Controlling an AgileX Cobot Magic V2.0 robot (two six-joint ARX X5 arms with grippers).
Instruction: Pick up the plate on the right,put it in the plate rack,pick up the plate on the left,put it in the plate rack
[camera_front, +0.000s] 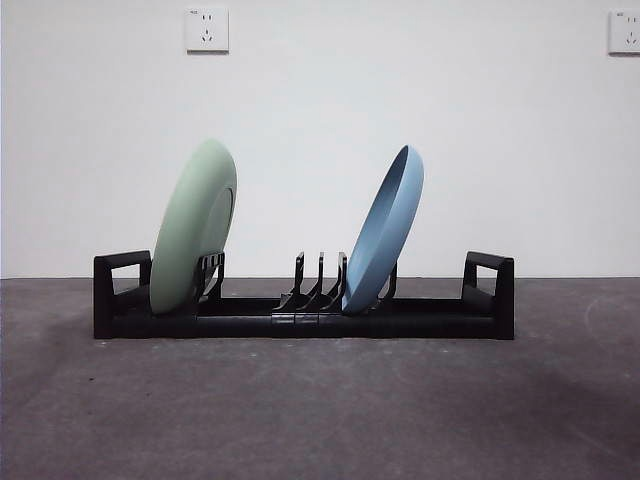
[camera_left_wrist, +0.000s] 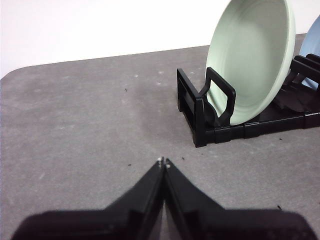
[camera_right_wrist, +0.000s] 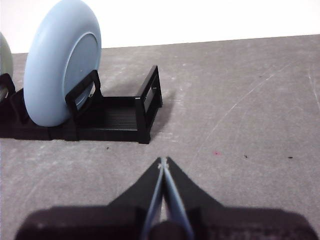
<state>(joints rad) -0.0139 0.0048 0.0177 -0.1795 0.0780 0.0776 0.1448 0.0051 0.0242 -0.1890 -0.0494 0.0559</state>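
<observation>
The black plate rack (camera_front: 300, 318) lies across the middle of the table. A pale green plate (camera_front: 193, 226) stands on edge in its left end, leaning right. A blue plate (camera_front: 385, 228) stands on edge among the prongs right of centre, also leaning right. My left gripper (camera_left_wrist: 164, 162) is shut and empty, low over the table, well clear of the rack's left handle (camera_left_wrist: 220, 95) and the green plate (camera_left_wrist: 250, 60). My right gripper (camera_right_wrist: 163, 161) is shut and empty too, away from the rack's right end (camera_right_wrist: 149, 97) and the blue plate (camera_right_wrist: 60, 65). Neither gripper shows in the front view.
Grey table surface (camera_front: 320, 410) runs in front of the rack and on both sides of it. A white wall with two sockets (camera_front: 207, 29) stands behind. The table's rounded corner (camera_left_wrist: 10, 75) shows in the left wrist view.
</observation>
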